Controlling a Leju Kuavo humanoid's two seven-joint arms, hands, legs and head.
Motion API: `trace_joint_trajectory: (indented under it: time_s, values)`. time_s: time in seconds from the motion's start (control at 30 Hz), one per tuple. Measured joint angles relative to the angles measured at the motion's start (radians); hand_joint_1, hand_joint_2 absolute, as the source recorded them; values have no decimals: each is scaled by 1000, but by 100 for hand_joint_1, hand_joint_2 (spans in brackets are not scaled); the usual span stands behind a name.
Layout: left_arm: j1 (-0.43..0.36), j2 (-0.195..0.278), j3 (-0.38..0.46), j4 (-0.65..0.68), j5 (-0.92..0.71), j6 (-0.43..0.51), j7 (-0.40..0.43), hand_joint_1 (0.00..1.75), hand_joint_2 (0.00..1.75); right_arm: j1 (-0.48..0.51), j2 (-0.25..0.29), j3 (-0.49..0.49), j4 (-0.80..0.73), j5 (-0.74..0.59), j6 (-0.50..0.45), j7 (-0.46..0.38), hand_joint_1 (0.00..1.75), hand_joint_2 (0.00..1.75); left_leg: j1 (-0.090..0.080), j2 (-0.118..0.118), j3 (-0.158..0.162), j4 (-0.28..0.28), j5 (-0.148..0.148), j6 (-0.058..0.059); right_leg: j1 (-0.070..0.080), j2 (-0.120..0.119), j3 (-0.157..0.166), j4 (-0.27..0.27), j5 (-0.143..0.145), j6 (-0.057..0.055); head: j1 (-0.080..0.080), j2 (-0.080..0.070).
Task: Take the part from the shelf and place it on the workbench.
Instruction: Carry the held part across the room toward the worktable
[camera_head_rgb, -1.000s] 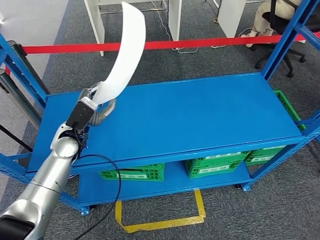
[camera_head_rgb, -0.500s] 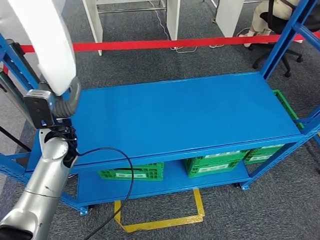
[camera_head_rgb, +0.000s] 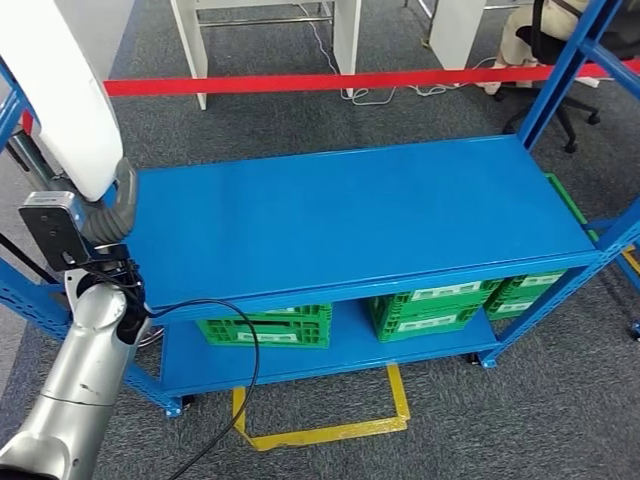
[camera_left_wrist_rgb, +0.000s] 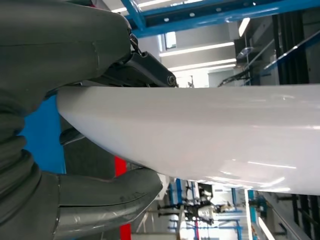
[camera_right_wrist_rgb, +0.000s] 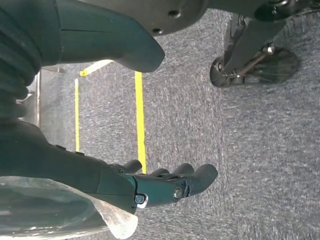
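The part (camera_head_rgb: 60, 90) is a long, curved, glossy white panel, held up at the far left of the head view beyond the shelf's left end. My left hand (camera_head_rgb: 106, 212) grips its lower end, grey thumb curled round the edge. In the left wrist view the white part (camera_left_wrist_rgb: 211, 135) runs across the picture, clamped between the thumb (camera_left_wrist_rgb: 102, 197) and the fingers (camera_left_wrist_rgb: 75, 40) of my left hand (camera_left_wrist_rgb: 34, 150). The blue shelf top (camera_head_rgb: 355, 220) lies bare in front of me. My right hand (camera_right_wrist_rgb: 113, 180) hangs over the grey carpet, fingers apart, holding nothing.
Green crates (camera_head_rgb: 264, 328) sit on the lower shelf level. Blue uprights (camera_head_rgb: 562, 75) rise at the right end. A red barrier tape (camera_head_rgb: 340, 80) crosses behind the shelf, with white table legs (camera_head_rgb: 189, 45) and a seated person (camera_head_rgb: 528, 30) beyond. Yellow floor tape (camera_head_rgb: 324, 435) marks the carpet.
My left hand has swung the white part from above the shelf's left side out past its left end. The camera has also shifted a little.
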Motion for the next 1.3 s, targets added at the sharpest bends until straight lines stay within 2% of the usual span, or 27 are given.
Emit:
trace_joint_trajectory:
  time_s: [0.07, 0.1, 0.17, 0.23, 0.27, 0.3, 0.37, 0.43, 0.5, 0.57, 0.6, 0.63, 0.7, 0.73, 0.77, 0.8, 0.83, 0.9, 0.93, 0.97, 1.0, 1.07, 1.1, 1.17, 1.23, 1.27, 1.3]
  values:
    - [1, 1, 2, -2, 1, 0, 0, 175, 175, 1, 2, -1, 1, -2, 1, 0, 0, 175, 1, -1, -4, -4, 7, -13, -2, -3, -13, -7, 18, -10, 3, 0]
    - [1, 2, 3, -3, 1, 1, 0, 175, 175, 1, 3, -1, 1, -2, 1, 0, 0, 175, 2, -2, -12, 7, -14, -19, -5, -5, -19, -11, 31, -17, 0, 0]
    - [1, 4, 6, -4, 1, 2, 0, 175, 175, 0, 5, -1, 1, -2, 2, 0, 0, 175, 6, -3, -36, 89, -105, -31, -10, -9, -36, -16, 59, -27, -5, 0]
    - [4, 4, 7, -4, 1, 3, 0, 175, 175, 1, 5, -1, 1, -1, 2, -1, 0, 175, 12, -2, -57, 218, -191, -42, -10, -10, -64, -15, 81, -29, -8, 0]
    - [5, 5, 7, -4, 1, 3, 0, 175, 175, 1, 5, -1, 1, -1, 2, -1, 0, 175, 15, -2, -54, 260, -205, -46, -11, -10, -78, -12, 90, -27, -8, 0]
    - [7, 5, 8, -4, 1, 4, 0, 175, 175, 2, 6, -1, 1, 0, 3, -1, 0, 175, 17, -2, -36, 267, -198, -49, -12, -10, -93, -8, 98, -24, -8, 0]
    - [7, 5, 8, -5, 0, 4, 0, 175, 175, 2, 7, -1, 1, 0, 3, -2, 0, 175, 21, -2, 50, 175, -160, -53, -15, -10, -120, 3, 112, -14, -8, 0]
    - [7, 5, 8, -8, -1, 4, -1, 175, 175, 1, 8, -1, 1, 1, 3, -2, 0, 175, 20, -4, 136, 50, -154, -48, -16, -9, -141, 16, 122, -2, -7, 0]
    - [8, 5, 8, -10, -8, 8, -4, 175, 175, 1, 8, -1, 1, 1, 3, -3, 0, 175, 15, -6, 157, 5, -165, -33, -15, -7, -152, 22, 136, 12, -8, 0]
    - [8, 5, 8, -12, -20, 16, -11, 175, 175, 3, 9, -1, 1, 1, 3, -3, 0, 175, 14, -5, 143, 3, -151, -12, -18, -5, -159, 22, 144, 25, -8, 0]
    - [7, 5, 7, -12, -24, 18, -14, 175, 175, 4, 9, -1, 1, 1, 3, -3, 0, 175, 14, -3, 134, 2, -141, -1, -19, -5, -168, 32, 129, 30, -8, 0]
    - [6, 6, 7, -12, -27, 20, -16, 175, 175, 5, 9, -1, 1, 1, 3, -3, 0, 175, 15, -2, 122, 0, -130, 8, -20, -4, -183, 61, 95, 34, -7, 0]
    - [7, 7, 7, -13, -29, 21, -17, 175, 175, 5, 9, -1, 1, 1, 3, -3, 0, 175, 14, 0, 94, 0, -107, 19, -21, -4, -224, 179, -6, 37, -6, 0]
    - [7, 7, 7, -14, -29, 21, -17, 175, 175, 5, 9, -1, 1, 1, 3, -4, 0, 175, 13, 0, 77, 0, -95, 20, -21, -3, -239, 247, -45, 39, -6, 0]
    - [9, 7, 7, -14, -31, 22, -17, 175, 175, 5, 9, -1, 1, 1, 3, -4, 0, 175, 11, 0, 62, 1, -83, 21, -21, -3, -244, 297, -61, 39, -6, 0]
    - [10, 8, 7, -14, -34, 23, -17, 175, 175, 5, 9, -1, 1, 1, 3, -4, 0, 175, 10, 0, 47, 1, -72, 20, -21, -3, -234, 316, -55, 38, -6, 0]
    - [11, 8, 7, -14, -38, 24, -18, 175, 175, 4, 9, -1, 1, 1, 3, -4, 0, 175, 9, 0, 33, 2, -61, 19, -20, -3, -203, 298, -32, 34, -6, 0]
    - [12, 9, 7, -15, -46, 27, -18, 175, 175, 2, 9, -1, 1, 1, 3, -5, 0, 175, 7, 0, 13, 2, -41, 14, -15, -3, -96, 171, 6, 21, -6, 0]
    - [11, 10, 7, -17, -48, 28, -18, 175, 175, 0, 8, -1, 0, 2, 3, -5, 0, 175, 6, 0, 7, 3, -31, 9, -11, -3, -37, 91, 6, 14, -6, 0]
    - [11, 10, 7, -18, -49, 28, -18, 175, 175, -2, 8, -1, 0, 2, 3, -5, 0, 175, 6, 1, 3, 2, -21, 4, -7, -2, 3, 31, -2, 9, -7, 0]
    - [11, 10, 7, -20, -50, 29, -18, 175, 175, -4, 8, -1, -1, 2, 3, -5, 0, 175, 6, 3, 1, 0, -11, -2, -5, -2, 22, -4, -11, 5, -7, 0]
    - [11, 11, 7, -20, -50, 29, -19, 175, 175, -4, 8, -1, 0, 2, 3, -5, 0, 175, 8, 4, -2, -9, 5, -15, -4, -4, 14, -19, -1, -3, -7, 0]
    - [12, 13, 7, -20, -50, 29, -19, 175, 175, -3, 9, -1, 0, 1, 4, -5, 0, 175, 9, 4, -7, -6, -5, -22, -6, -6, 7, -22, 10, -10, -7, 0]
    - [12, 17, 7, -20, -52, 29, -19, 175, 175, -4, 10, -1, 1, 1, 4, -5, 0, 175, 11, 2, -25, 53, -82, -34, -10, -10, -10, -25, 36, -24, -10, 0]
    - [14, 20, 6, -20, -57, 29, -19, 175, 175, -4, 10, -1, 1, 1, 4, -8, 0, 175, 12, 2, -50, 183, -179, -43, -9, -11, -35, -24, 58, -29, -13, 0]
    - [17, 22, 6, -20, -60, 29, -19, 175, 175, -3, 10, -1, 1, 1, 5, -11, 0, 175, 13, 2, -56, 242, -200, -46, -9, -11, -49, -24, 67, -29, -12, 0]
    - [20, 23, 6, -20, -63, 29, -19, 175, 175, -2, 10, -1, 1, 1, 6, -16, 0, 175, 13, 2, -50, 275, -196, -48, -9, -11, -61, -23, 76, -28, -13, 0]
